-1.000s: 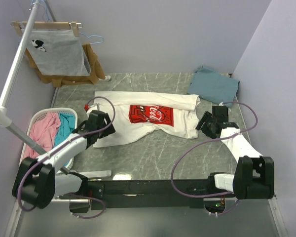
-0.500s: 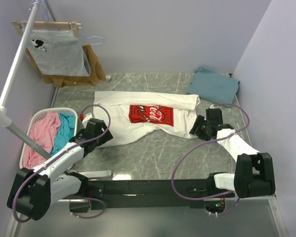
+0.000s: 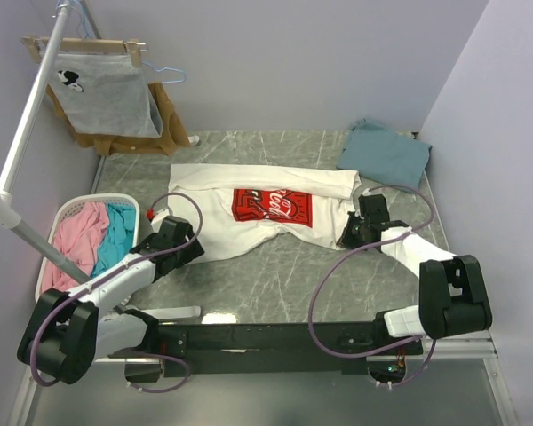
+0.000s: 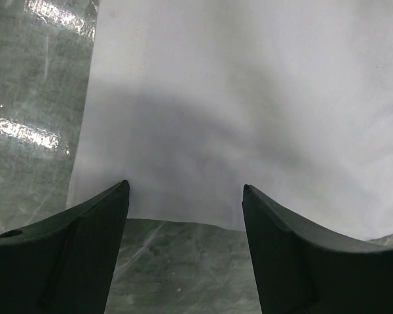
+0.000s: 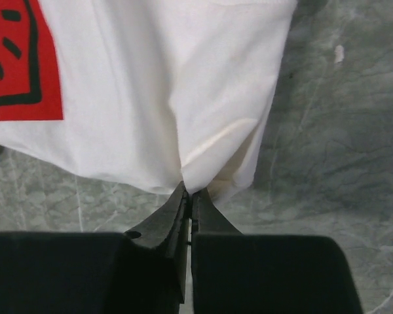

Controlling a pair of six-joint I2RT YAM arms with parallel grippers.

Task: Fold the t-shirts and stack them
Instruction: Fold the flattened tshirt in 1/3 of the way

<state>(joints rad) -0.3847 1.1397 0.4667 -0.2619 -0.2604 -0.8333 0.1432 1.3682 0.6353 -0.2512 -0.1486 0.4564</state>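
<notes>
- The white tee (image 3: pixel 249 209) lies spread across the centre of the top view on the table (image 3: pixel 275 284), with its logo (image 3: pixel 271 205) facing up. I judge it is laid flat so that both near corners can be reached for a fold.
- The right gripper (image 5: pixel 188 196) is at bottom centre of the right wrist view, its jaws closed to a hairline on the tee's lower hem. Creases fan upward from the tips, so I read this as a firm pinch on the cloth.
- The left gripper (image 4: pixel 185 188) is at lower centre of the left wrist view. Its jaws stand wide apart over the tee's near edge and hold nothing. I cannot tell whether the tips touch the cloth.
- Judgement: one corner is taken and the other is pending. Both are needed to lift the hem evenly.
- The teal tee (image 3: pixel 384 153) sits at upper right of the top view, just beside the white tee, gathered into a compact pad. It is probably parked there to leave working room.
- Materials: the white tee is thin, matte, limp knit that wrinkles readily, and its logo is a flat red print. The table is a glossy, veined grey-green surface showing glare. The grippers are dark, hard, tapered wedges.
</notes>
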